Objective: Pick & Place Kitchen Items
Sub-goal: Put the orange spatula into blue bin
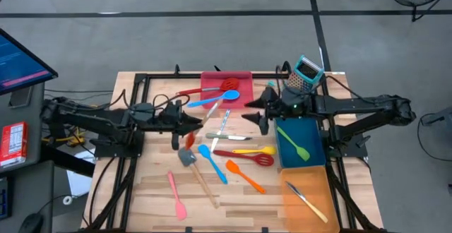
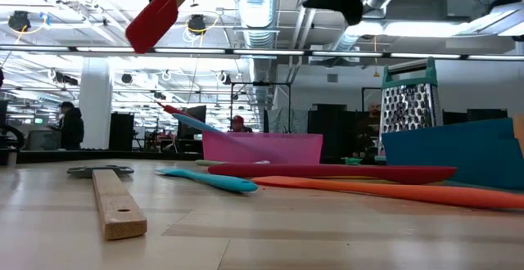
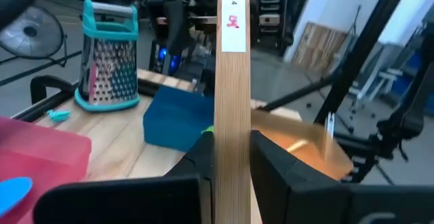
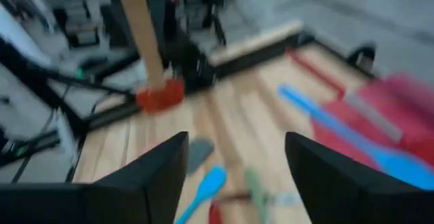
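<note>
Left claw (image 1: 185, 129) is clamped on the wooden handle of a red spatula (image 1: 188, 140), held up off the bench (image 1: 141, 183); in the low view the red head (image 2: 152, 19) is seen hanging high, and in the left wrist view the handle (image 3: 230, 102) stands upright between the two fingers (image 3: 203, 159). Right claw (image 1: 258, 110) is raised over the bench middle near the red tray, fingers (image 4: 159, 166) spread apart, nothing held.

Containers:
- Red tray (image 1: 212, 83) at the far edge: a red slotted turner (image 1: 212, 88) and a blue spoon (image 1: 215, 99) are laid partly in it, handles sticking out over its near-left side.
- Blue tray (image 1: 311, 130) on the right: one green spatula (image 1: 293, 142) is laid inside.
- Orange tray (image 1: 319, 183) just nearer than the blue one: one silver cutlery piece (image 1: 306, 201) is laid inside.

A teal-topped box grater (image 1: 305, 74) is stood upright just beyond the blue tray.

Loose on the bench, between the arms and nearer: silver cutlery (image 1: 224, 123), a yellow utensil (image 1: 256, 150), a dark red slotted spoon (image 1: 247, 158), a blue spatula (image 1: 212, 162), an orange spatula (image 1: 244, 175), a grey spatula with wooden handle (image 1: 198, 173), and a pink spatula (image 1: 176, 194) well to the near left.
</note>
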Motion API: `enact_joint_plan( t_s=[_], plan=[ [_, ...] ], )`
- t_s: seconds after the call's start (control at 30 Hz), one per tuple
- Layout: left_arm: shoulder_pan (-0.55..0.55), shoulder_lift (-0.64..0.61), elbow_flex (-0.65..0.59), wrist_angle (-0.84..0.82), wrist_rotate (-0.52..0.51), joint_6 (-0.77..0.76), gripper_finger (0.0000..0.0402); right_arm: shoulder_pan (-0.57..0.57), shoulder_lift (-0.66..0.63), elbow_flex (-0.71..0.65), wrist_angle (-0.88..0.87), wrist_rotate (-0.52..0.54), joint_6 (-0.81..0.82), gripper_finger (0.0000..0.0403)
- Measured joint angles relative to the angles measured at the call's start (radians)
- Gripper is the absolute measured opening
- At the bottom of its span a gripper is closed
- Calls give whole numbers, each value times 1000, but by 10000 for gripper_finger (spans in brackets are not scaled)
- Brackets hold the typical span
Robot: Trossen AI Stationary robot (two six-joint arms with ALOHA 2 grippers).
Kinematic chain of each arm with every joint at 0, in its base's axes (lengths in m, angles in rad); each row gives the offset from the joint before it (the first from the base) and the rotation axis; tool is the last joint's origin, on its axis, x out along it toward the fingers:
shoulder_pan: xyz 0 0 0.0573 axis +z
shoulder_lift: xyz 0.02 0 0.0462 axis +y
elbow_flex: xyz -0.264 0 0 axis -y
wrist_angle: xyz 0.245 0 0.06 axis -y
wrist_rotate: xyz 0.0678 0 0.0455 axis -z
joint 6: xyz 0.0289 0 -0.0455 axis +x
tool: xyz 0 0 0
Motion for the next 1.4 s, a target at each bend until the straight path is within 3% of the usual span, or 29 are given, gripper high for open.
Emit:
enact_joint_plan(
  t_s=[0.33,0.6,0.93,1.1,1.4],
  plan=[
    [14,29,1,135,-11,-22,41,-41,71,2,343,-13,-126,271],
    [14,121,1,147,-80,40,41,-43,196,154,332,-12,-124,271],
    [14,125,1,165,-305,179,43,-43,232,280,116,0,-97,272],
    [14,114,1,174,-380,192,43,-44,232,280,122,13,-97,272],
    [14,157,1,191,-388,274,43,-52,283,297,264,70,-96,272]
  ],
)
